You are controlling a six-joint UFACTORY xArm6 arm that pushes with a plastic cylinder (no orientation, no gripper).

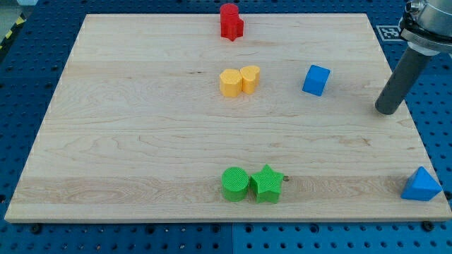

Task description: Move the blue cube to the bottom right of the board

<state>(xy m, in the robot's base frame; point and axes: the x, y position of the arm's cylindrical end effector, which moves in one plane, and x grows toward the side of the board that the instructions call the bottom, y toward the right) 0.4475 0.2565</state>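
Rod slanted down from view's top right, upper part cut off; tip [386, 111] resting on board [141, 141] near right edge, well right of blue cube [316, 80]. No pincer fitted. Blue triangular block [421, 185] on board near bottom-right corner.

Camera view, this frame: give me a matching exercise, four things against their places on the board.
Things:
1. blue cube
2. red blocks
3. green star
4. my tip

Places:
A. top edge, middle
B. right edge, to the right of the blue cube, apart from it
C. bottom middle, touching a green cylinder
D. upper right, right of the yellow blocks

Pairs: 1-D, 2-A, 3-C, 4-B
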